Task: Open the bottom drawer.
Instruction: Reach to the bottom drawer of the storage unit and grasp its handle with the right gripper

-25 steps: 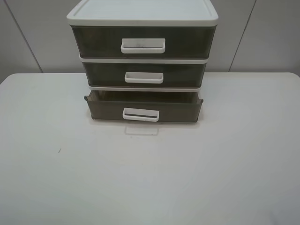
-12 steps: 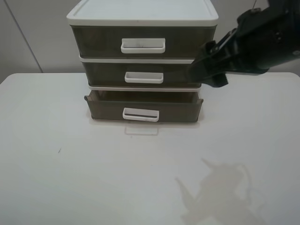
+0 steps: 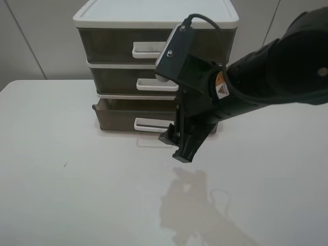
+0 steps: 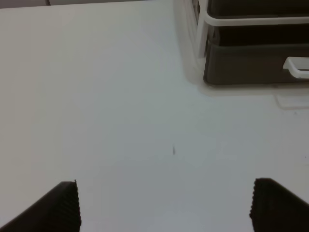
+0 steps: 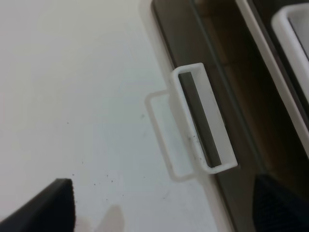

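Note:
The bottom drawer (image 3: pixel 117 119) is shallow smoky-brown plastic and stands a little way out of the white-framed three-drawer unit (image 3: pixel 154 15). Its white loop handle (image 3: pixel 147 124) is partly hidden by my right arm. My right gripper (image 3: pixel 177 145) hangs open just in front of and right of that handle, holding nothing. In the right wrist view the handle (image 5: pixel 203 128) lies between the spread fingers (image 5: pixel 53 205), apart from them. My left gripper (image 4: pixel 164 186) is open over bare table, with the drawer (image 4: pixel 241 63) far ahead.
The middle drawer (image 3: pixel 118 81) and the taller top drawer (image 3: pixel 105 47) sit shut above. The white table (image 3: pixel 61 179) spreads in front and to both sides. A grey wall stands behind the unit.
My right arm has come in from the upper right and swung down and left, to the front of the bottom drawer's handle. The drawer has not moved.

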`<state>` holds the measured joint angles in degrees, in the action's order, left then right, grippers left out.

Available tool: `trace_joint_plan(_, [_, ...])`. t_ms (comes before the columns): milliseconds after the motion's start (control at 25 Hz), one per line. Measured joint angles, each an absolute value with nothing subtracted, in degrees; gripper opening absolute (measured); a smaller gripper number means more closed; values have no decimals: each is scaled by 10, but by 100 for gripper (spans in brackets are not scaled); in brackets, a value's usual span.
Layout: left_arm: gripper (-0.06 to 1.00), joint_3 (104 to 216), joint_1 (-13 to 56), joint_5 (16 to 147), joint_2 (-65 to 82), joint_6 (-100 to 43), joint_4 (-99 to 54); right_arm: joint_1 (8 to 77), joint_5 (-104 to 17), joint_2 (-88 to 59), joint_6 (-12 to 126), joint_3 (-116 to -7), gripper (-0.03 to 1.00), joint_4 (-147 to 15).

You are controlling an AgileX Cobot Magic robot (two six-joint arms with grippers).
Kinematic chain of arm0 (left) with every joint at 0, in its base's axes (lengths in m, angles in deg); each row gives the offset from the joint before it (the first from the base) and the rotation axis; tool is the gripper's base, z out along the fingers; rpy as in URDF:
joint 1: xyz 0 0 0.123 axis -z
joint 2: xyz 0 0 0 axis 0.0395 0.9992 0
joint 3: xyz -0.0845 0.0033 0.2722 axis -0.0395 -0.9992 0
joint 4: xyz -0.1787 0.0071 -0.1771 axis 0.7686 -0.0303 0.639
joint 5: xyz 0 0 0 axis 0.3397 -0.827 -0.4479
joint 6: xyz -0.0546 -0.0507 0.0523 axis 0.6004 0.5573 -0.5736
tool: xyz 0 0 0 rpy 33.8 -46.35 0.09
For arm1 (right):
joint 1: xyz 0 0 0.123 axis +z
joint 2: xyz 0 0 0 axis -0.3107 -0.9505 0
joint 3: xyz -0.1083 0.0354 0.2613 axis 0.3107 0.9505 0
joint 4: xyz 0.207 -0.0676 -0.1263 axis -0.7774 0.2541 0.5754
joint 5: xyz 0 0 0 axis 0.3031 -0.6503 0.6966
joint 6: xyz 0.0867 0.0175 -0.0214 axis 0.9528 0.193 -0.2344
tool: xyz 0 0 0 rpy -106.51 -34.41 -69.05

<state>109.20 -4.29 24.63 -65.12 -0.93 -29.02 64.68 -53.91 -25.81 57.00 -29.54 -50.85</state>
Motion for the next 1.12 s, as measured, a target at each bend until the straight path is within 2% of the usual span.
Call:
trace_joint_plan(360, [72, 1092, -43, 246, -651, -9, -290, 643, -328, -318, 226, -187, 66, -684])
trace_joint_plan(600, [72, 1092, -43, 246, -651, -9, -290, 643, -189, -399, 72, -176, 66, -771])
trace_joint_plan(880, [72, 1092, -43, 246, -651, -9, -290, 643, -172, -449, -53, -186, 66, -880])
trace_joint_plan(1120, [72, 1092, -43, 246, -651, -9, -290, 643, -185, -483, -74, -243, 66, -917])
